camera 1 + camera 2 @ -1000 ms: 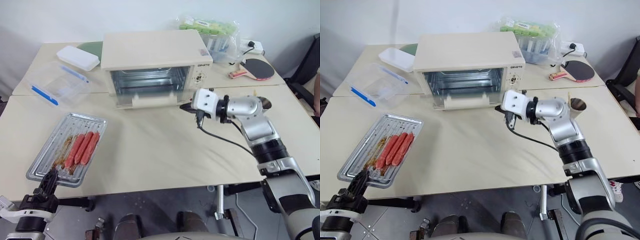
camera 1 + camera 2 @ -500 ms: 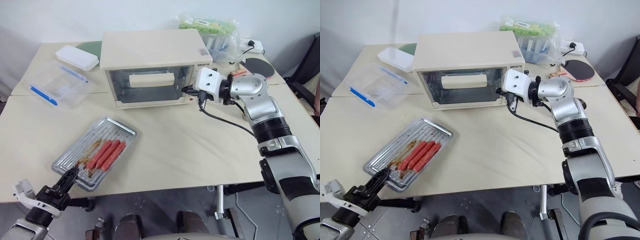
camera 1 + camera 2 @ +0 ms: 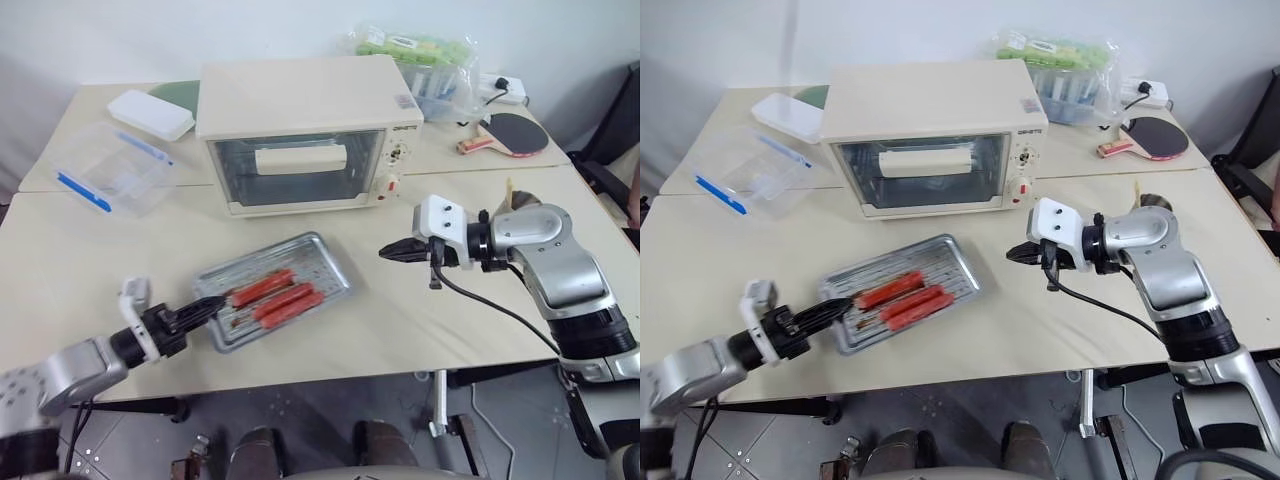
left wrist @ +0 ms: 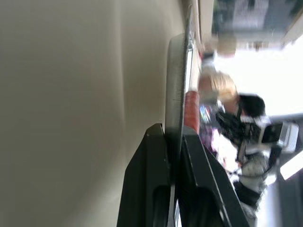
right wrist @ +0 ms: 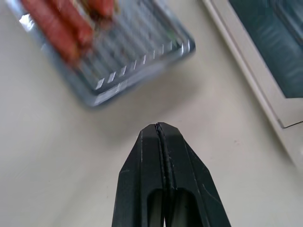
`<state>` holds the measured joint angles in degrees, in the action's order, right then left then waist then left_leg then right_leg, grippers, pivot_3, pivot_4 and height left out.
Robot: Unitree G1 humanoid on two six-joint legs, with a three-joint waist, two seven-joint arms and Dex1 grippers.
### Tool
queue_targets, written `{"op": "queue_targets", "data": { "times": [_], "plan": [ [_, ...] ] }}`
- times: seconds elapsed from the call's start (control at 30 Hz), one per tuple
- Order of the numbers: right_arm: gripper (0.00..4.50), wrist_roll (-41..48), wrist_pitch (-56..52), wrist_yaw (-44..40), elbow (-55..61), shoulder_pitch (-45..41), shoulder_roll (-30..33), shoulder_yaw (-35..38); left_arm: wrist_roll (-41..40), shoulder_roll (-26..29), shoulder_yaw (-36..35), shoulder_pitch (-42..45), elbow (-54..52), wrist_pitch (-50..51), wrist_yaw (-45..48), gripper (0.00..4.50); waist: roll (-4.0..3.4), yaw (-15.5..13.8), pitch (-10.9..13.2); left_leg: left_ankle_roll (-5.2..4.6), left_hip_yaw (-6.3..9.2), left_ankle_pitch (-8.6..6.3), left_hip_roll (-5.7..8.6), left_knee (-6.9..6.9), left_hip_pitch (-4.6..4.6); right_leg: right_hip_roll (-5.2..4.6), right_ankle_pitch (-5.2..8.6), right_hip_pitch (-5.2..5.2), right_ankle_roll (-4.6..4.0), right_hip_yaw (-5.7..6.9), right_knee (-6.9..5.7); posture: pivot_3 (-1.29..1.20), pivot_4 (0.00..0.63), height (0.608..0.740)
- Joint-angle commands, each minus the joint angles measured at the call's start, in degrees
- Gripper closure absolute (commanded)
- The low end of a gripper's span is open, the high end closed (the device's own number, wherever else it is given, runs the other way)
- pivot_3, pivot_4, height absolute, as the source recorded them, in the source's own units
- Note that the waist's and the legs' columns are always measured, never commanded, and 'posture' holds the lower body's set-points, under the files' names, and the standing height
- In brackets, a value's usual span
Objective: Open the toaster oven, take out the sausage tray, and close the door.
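Observation:
The cream toaster oven [image 3: 300, 100] stands at the back of the table, its glass door [image 3: 298, 172] shut and the bar handle [image 3: 300, 158] level. In front of it the silver sausage tray [image 3: 322, 265] lies on the table with three red sausages [image 3: 278, 298]. My left gripper [image 3: 205, 308] is shut on the tray's near-left corner; the left wrist view shows its fingers [image 4: 151, 165] clamped on the tray's rim [image 4: 176, 94]. To the right of the tray, my right gripper [image 3: 388, 252] hovers shut and empty. The right wrist view has its tips [image 5: 158, 126] pointing toward the tray [image 5: 137, 61].
A clear plastic box with blue clips [image 3: 105, 170] and a white lid [image 3: 152, 113] sit at the back left. At the back right are a bag of green packets [image 3: 420, 60], a table-tennis paddle [image 3: 510, 132] and a power strip [image 3: 505, 88]. A cup [image 3: 515, 198] stands behind my right arm.
The oven door went from open to shut. My right gripper drew back from the oven front to over the table. My left gripper swung the tray rightward toward the table's middle.

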<state>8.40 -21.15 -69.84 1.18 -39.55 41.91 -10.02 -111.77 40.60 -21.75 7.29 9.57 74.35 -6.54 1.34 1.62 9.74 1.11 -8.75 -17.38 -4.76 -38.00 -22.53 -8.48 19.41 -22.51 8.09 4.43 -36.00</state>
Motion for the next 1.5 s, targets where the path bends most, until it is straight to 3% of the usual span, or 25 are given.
{"op": "queue_targets", "data": {
  "times": [0.03, 0.2, 0.47, 0.6, 0.83, 0.97, 1.0, 1.07, 1.27, 1.33, 1.43, 1.47, 1.5],
  "plan": [
    [4.46, 0.91, -1.26, 1.96, 3.39, 1.50, 1.73, 2.97, -0.97, 2.81, 5.40, 6.29, 3.61, 3.03, 1.28, 4.50, 0.00, -0.06, 0.00, 0.00, -0.03, 0.00, 0.00, 0.00, -0.01, 0.00, 0.00, 0.00, 0.00, -0.01, 0.01, 0.00, 0.150, 0.740],
    [4.46, 0.99, -2.26, 3.61, 5.08, 3.35, 2.73, 4.33, 2.43, 3.64, 10.67, 14.07, 8.74, 4.50, 2.87, 4.50, 0.01, -0.22, 0.01, 0.01, -0.06, 0.00, 0.02, -0.05, -0.02, 0.00, -0.01, 0.02, 0.02, -0.01, -0.01, 0.00, 0.150, 0.740],
    [4.46, 1.50, -2.14, 5.38, 7.93, 8.21, 6.06, 7.86, 19.73, -0.06, 15.23, 25.48, 18.86, 8.10, 13.25, 4.50, 0.01, -0.33, 0.01, 0.01, -0.12, 0.00, 0.04, -0.02, -0.01, 0.01, -0.01, 0.02, 0.04, 0.01, 0.02, 0.00, 0.150, 0.740],
    [4.50, 2.17, -3.07, 6.11, 9.65, 10.48, 7.23, 9.78, 28.34, -1.94, 16.75, 29.19, 22.08, 8.22, 19.00, 3.43, -0.01, -1.87, 0.02, 0.02, -0.11, 0.01, 0.06, -0.18, 0.00, 0.01, -0.03, 0.06, 0.08, 0.01, 0.01, 0.00, 0.150, 0.740],
    [4.50, 3.90, -4.94, 7.27, 11.40, 11.79, 8.11, 11.31, 41.06, -3.25, 16.28, 32.96, 24.29, 8.66, 28.56, 1.39, 0.00, -2.13, 0.02, 0.02, -0.12, 0.01, 0.06, -0.19, 0.00, 0.01, -0.04, 0.07, 0.11, 0.00, -0.01, 0.00, 0.150, 0.740],
    [4.50, 4.57, -5.37, 6.57, 11.35, 12.75, 9.29, 11.71, 46.73, -0.87, 16.54, 34.96, 23.40, 9.27, 32.96, 0.27, 0.00, -2.15, 0.02, 0.02, -0.12, 0.02, 0.06, -0.19, 0.00, 0.01, -0.05, 0.07, 0.11, 0.00, -0.02, 0.00, 0.150, 0.740],
    [4.31, 4.67, -4.67, 6.06, 11.11, 12.89, 9.68, 11.66, 48.12, 0.10, 16.73, 35.52, 22.99, 9.35, 34.00, 0.01, 0.00, -2.15, 0.02, 0.02, -0.12, 0.02, 0.06, -0.21, 0.00, 0.01, -0.05, 0.07, 0.11, 0.00, -0.02, 0.00, 0.150, 0.740],
    [3.91, 5.42, -4.01, 5.13, 10.46, 12.76, 10.13, 11.60, 50.63, 1.96, 17.86, 36.12, 21.41, 9.63, 36.68, 0.00, 0.01, -1.80, 0.02, 0.02, -0.12, 0.02, 0.06, -0.20, 0.01, 0.01, -0.05, 0.07, 0.11, 0.00, -0.01, 0.00, 0.150, 0.740],
    [1.88, 7.12, -1.00, -0.44, 5.71, 11.33, 11.79, 10.84, 60.08, 10.58, 24.47, 34.35, 12.28, 3.12, 48.52, 0.00, 0.04, -0.91, 0.05, 0.03, -0.22, 0.02, 0.03, 0.01, 0.00, 0.06, -0.04, -0.04, 0.11, 0.00, 0.01, 0.00, 0.150, 0.740],
    [1.19, 8.01, 0.05, -1.92, 3.32, 10.19, 11.48, 11.03, 64.14, 12.70, 25.96, 32.58, 9.56, -3.26, 53.06, 0.00, 0.00, -0.82, 0.07, 0.03, -0.28, 0.01, 0.02, 0.01, 0.00, 0.05, -0.04, -0.07, 0.11, -0.01, 0.04, 0.00, 0.150, 0.740],
    [0.16, 9.93, 1.53, -5.48, -0.33, 9.42, 11.61, 11.61, 65.28, 12.59, 19.45, 28.12, 6.76, -16.27, 61.16, 0.00, 0.00, -0.98, 0.12, 0.02, -0.31, 0.01, 0.00, -0.03, 0.00, 0.05, -0.04, -0.08, 0.11, -0.03, 0.02, 0.00, 0.150, 0.740],
    [0.04, 10.31, 2.11, -6.32, -1.34, 9.24, 11.62, 11.73, 66.26, 12.69, 18.74, 27.29, 6.44, -19.47, 63.19, 0.00, 0.02, -1.05, 0.13, 0.02, -0.31, 0.01, -0.01, -0.03, -0.03, 0.05, -0.04, -0.10, 0.11, -0.03, 0.03, 0.00, 0.150, 0.740],
    [0.04, 11.04, 2.86, -8.56, -2.78, 9.78, 12.26, 11.87, 67.48, 11.97, 15.78, 24.64, 5.99, -29.08, 68.44, 0.00, 0.03, -1.16, 0.14, 0.02, -0.32, 0.01, -0.02, -0.04, -0.06, 0.05, -0.04, -0.12, 0.11, -0.02, 0.03, 0.00, 0.150, 0.740]
  ]
}}
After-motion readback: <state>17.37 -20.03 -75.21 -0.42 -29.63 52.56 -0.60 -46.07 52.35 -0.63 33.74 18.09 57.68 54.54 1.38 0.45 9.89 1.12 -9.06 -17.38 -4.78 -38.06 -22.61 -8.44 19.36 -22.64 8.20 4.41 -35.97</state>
